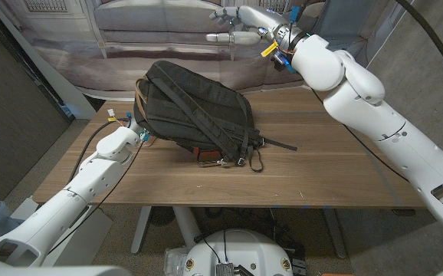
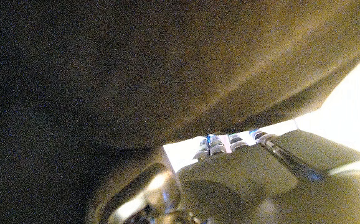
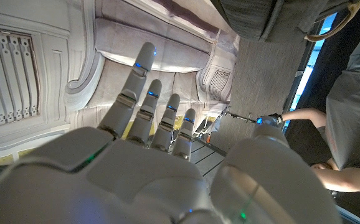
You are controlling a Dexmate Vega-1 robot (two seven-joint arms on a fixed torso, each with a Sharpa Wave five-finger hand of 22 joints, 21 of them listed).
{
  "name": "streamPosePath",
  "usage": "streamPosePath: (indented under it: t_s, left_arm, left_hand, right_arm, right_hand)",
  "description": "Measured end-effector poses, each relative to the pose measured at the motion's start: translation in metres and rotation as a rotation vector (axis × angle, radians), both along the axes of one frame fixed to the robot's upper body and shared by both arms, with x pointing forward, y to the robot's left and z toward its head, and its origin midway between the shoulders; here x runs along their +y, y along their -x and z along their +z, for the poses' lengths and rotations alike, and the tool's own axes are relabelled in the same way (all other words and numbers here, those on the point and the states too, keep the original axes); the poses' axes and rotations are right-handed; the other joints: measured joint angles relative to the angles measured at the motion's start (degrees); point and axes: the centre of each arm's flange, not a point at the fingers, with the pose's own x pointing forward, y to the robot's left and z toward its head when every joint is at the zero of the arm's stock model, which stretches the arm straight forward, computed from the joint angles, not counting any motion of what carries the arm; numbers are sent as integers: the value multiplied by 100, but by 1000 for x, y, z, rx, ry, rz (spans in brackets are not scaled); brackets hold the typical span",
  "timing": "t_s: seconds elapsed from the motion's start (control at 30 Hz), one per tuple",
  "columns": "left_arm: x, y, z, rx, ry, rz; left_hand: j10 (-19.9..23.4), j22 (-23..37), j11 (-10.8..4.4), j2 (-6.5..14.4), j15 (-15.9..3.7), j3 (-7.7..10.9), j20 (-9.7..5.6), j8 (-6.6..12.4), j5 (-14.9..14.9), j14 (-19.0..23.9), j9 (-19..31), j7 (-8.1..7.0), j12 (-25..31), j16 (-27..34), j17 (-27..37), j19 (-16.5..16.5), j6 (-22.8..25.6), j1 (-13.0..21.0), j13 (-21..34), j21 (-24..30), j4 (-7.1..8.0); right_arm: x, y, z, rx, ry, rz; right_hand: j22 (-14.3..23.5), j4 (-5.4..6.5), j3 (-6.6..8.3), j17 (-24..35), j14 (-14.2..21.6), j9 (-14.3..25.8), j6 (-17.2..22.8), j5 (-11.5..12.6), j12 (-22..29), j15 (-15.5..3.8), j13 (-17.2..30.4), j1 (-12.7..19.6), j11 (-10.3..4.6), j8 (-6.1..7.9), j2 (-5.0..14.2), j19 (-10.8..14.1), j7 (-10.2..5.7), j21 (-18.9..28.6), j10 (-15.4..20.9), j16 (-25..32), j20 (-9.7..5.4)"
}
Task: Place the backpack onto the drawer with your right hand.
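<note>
The backpack (image 1: 197, 113) is lying on the counter (image 1: 321, 172), long axis running from far-left to near-right. The right hand (image 1: 233, 25) is up in the air past the far edge, fingers (image 3: 144, 102) spread and holding nothing, so the bag sits below it and toward the robot. The left hand (image 1: 133, 132) is much closer, right at the bag's left side; can't tell what its fingers are doing.
</note>
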Motion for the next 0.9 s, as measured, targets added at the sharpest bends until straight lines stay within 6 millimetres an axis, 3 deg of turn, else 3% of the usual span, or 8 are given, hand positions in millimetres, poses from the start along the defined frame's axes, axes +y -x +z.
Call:
streamPosePath:
  t_s: [0.4,0.9]
  left_arm:
    - [-2,-2,1,2,-5,-2]
    - [-1,2,0,1,-2,1]
  left_hand:
    - [0,0,0,0,0,1,0,0,1,0,0,0,0,0,0,0,0,0,0,0,0]
    - [0,0,0,0,0,1,0,0,1,0,0,0,0,0,0,0,0,0,0,0,0]
  right_arm:
    - [-14,18,15,-23,-36,2]
    - [-15,28,27,-49,-50,15]
  right_hand:
    - [0,24,-72,-37,-15,-26,1,0,0,17,-29,-75,30,0,31,0,0,-73,-30,-1,0]
    - [-1,71,-118,-95,-68,-53,2,23,32,27,-78,-167,30,45,61,-61,1,-133,-30,22,60]
